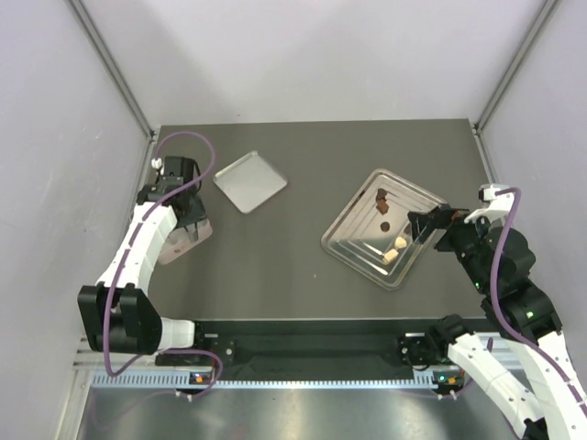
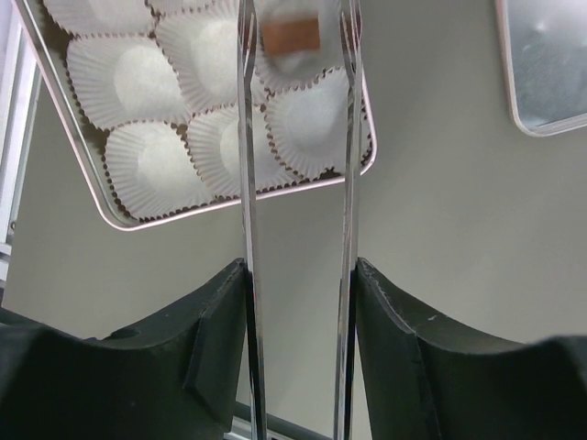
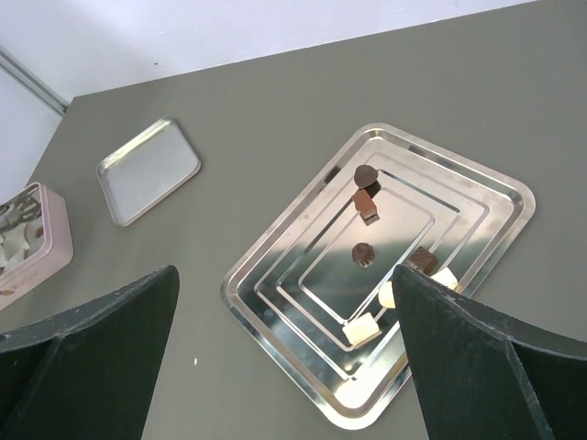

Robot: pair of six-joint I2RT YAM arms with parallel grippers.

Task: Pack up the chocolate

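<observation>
Several chocolate pieces lie on the steel tray [image 1: 335, 240]. In the right wrist view they are a dark round one [image 3: 364, 174], a brown block [image 3: 365, 203], a dark swirl [image 3: 363, 254], a dark block [image 3: 423, 260] and cream pieces [image 3: 362, 328]. My right gripper [image 3: 284, 275] is open and empty above the tray's right side [image 1: 424, 225]. My left gripper [image 2: 297, 92], fitted with two long thin blades, hangs over the pink box [image 2: 229, 203] of white paper cups. A brown piece [image 2: 292, 35] lies in a cup between the blades and touches neither. The blades stand apart.
A small silver lid [image 1: 249, 181] lies flat at the back between box and tray, and also shows in the left wrist view [image 2: 548, 64]. The pink box [image 1: 174, 249] sits near the table's left edge. Grey walls and frame posts close in the sides.
</observation>
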